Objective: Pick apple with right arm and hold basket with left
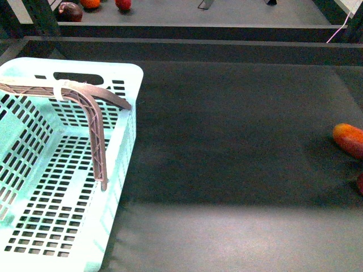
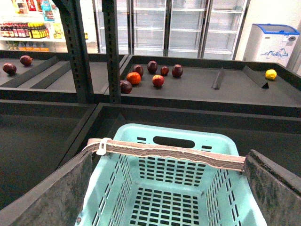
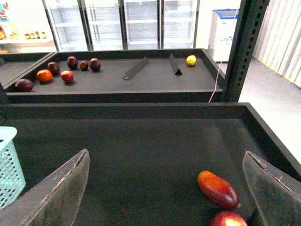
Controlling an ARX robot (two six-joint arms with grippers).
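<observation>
Front view – basket: pale aqua slotted basket point(image 1: 122, 164) stands at the left of the dark display tray point(image 1: 227, 141), open side up and holding nothing.
Front view – handles: both brownish-mauve latticed handles point(image 1: 96, 133) arch over the opening, bound at the top by a white tie point(image 1: 59, 90).
Front view – fruit: an oblong orange-red fruit point(image 1: 349, 140) lies at the tray's far right, well apart from the basket. A red sliver point(image 1: 361, 184) shows just nearer than it, too cut off to name.
Front view – arms: neither is in view.
Left wrist view – left gripper point(image 2: 169, 157): jaws spread wide, one finger point(image 2: 56, 197) on either side of the basket's near end, clamping nothing.
Left wrist view – contact: the tied handles run across the gap between the fingertips; I cannot tell whether they touch.
Left wrist view – background: a loose group of red and dark fruits point(image 2: 150, 75) sits on the upper shelf point(image 2: 202, 89), with a yellow fruit point(image 2: 270, 74) far off at its other end.
Right wrist view – right gripper point(image 3: 165, 155): jaws fully apart, holding nothing, above the tray.
Right wrist view – apple point(image 3: 229, 220): red, resting on the tray just beside the oblong fruit, partly cut by the frame edge, untouched by either finger.
Right wrist view – basket: only one corner shows, well apart from the apple.
</observation>
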